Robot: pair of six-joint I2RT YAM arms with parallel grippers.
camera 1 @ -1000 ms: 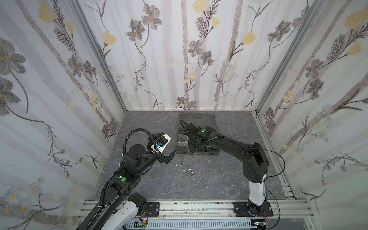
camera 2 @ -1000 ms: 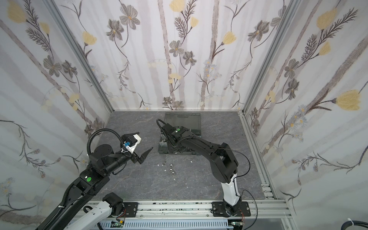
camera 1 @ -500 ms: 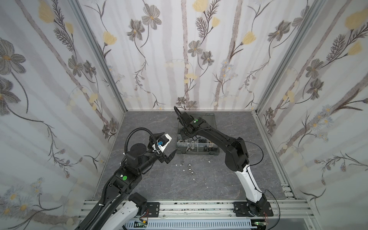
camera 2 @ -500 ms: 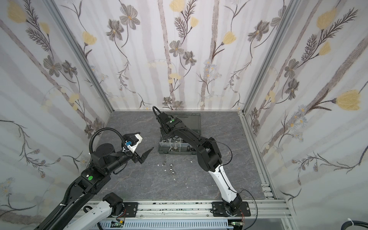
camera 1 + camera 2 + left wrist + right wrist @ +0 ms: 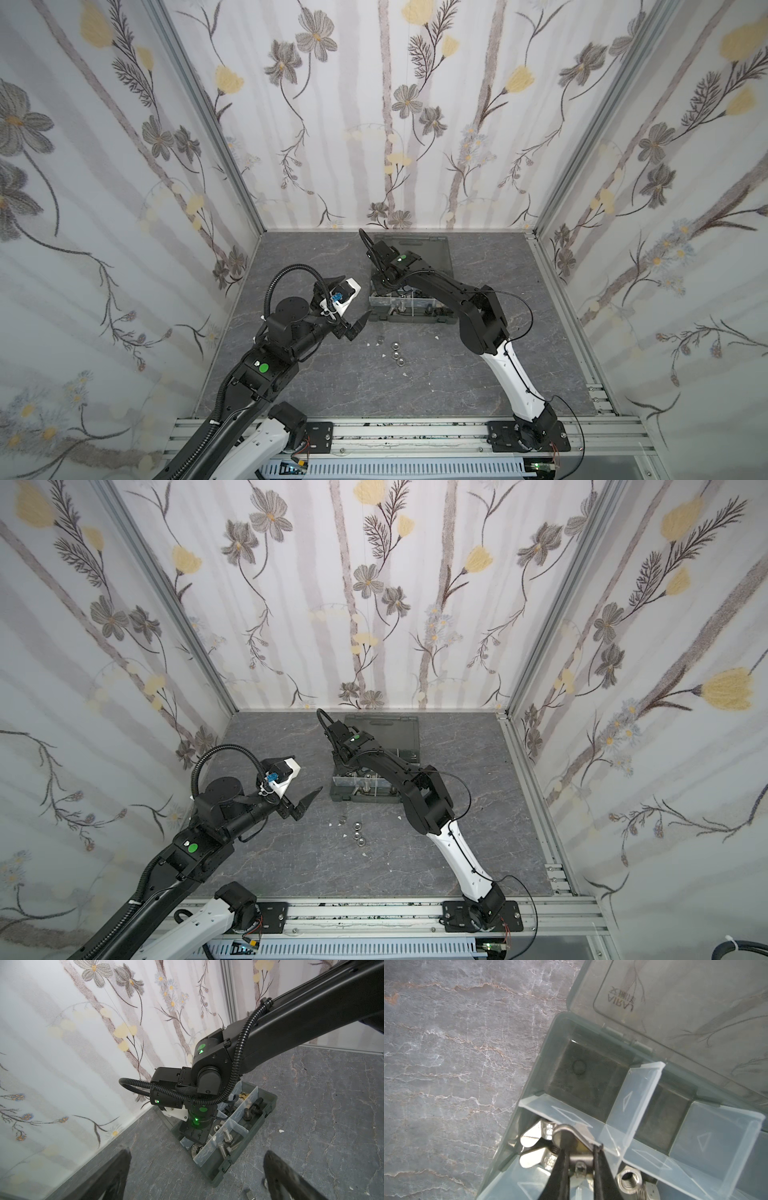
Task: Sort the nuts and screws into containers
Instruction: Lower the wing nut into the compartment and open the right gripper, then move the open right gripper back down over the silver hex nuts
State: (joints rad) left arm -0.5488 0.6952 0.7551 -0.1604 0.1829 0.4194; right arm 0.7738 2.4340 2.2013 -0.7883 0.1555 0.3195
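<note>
A dark grey organizer case (image 5: 415, 322) (image 5: 365, 801) lies open on the floor, its smoky lid (image 5: 432, 249) flat behind. My right gripper (image 5: 580, 1150) is shut on a silver winged nut (image 5: 566, 1135), low over the left-end container where two more winged nuts (image 5: 532, 1140) lie. In both top views its wrist (image 5: 390, 259) hides the fingers. Silver screws (image 5: 227, 1136), black screws (image 5: 254, 1108) and brass nuts (image 5: 243, 1096) fill other containers. Three silver nuts (image 5: 395, 345) (image 5: 356, 825) lie loose in front. My left gripper (image 5: 358, 326) (image 5: 196, 1153) hangs open left of the case.
The right arm's forearm (image 5: 440, 286) stretches across the case from the right. White specks (image 5: 437, 337) dot the stone-patterned floor. Papered walls close in on three sides, and a metal rail (image 5: 395, 432) runs along the front edge.
The right arm has folded its elbow in and up, and its wrist has drawn back over the case's left end. The left arm has hardly moved.
</note>
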